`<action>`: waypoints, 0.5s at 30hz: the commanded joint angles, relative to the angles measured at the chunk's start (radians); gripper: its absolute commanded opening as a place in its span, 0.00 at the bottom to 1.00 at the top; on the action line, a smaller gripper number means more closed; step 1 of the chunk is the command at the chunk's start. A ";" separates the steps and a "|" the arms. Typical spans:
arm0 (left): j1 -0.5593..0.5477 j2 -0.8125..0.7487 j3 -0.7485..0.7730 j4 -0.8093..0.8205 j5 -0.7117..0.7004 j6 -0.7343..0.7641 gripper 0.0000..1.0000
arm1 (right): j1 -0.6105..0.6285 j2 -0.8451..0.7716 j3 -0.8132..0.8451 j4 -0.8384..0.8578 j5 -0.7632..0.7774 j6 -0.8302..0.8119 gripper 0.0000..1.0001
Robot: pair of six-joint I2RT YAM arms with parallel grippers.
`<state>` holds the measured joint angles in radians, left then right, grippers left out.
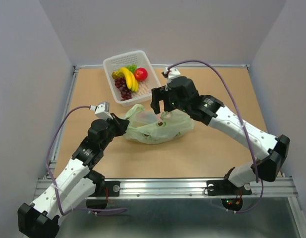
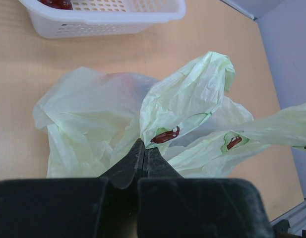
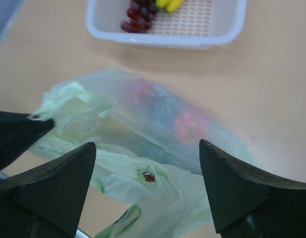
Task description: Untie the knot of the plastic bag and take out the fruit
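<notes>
The pale green plastic bag [image 1: 160, 128] lies crumpled on the table in front of the basket. My left gripper [image 1: 126, 124] is shut on a fold of the bag at its left end; in the left wrist view the fingertips [image 2: 143, 145] pinch the plastic below a raised handle flap [image 2: 192, 94]. My right gripper [image 1: 160, 106] is open, hovering just above the bag [image 3: 143, 183], its fingers apart on either side. Red fruit [image 3: 192, 124] shows blurred through the plastic. I cannot make out a distinct knot.
The white basket [image 1: 148, 62] stands behind the bag at the back of the table, holding a banana [image 1: 128, 77], purple grapes [image 1: 123, 88] and a red fruit [image 1: 140, 74]. It also shows in the left wrist view [image 2: 118, 22] and the right wrist view [image 3: 212, 37].
</notes>
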<state>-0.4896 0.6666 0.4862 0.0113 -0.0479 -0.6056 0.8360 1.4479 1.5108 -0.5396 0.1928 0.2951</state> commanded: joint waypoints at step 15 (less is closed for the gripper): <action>-0.006 -0.065 -0.064 0.010 -0.076 -0.114 0.04 | 0.029 -0.265 -0.750 -0.025 0.162 0.268 0.67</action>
<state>-0.4911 0.6205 0.4355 -0.0032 -0.1017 -0.6930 0.8589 1.2598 0.8703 -0.5831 0.4015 0.4950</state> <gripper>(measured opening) 0.043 0.671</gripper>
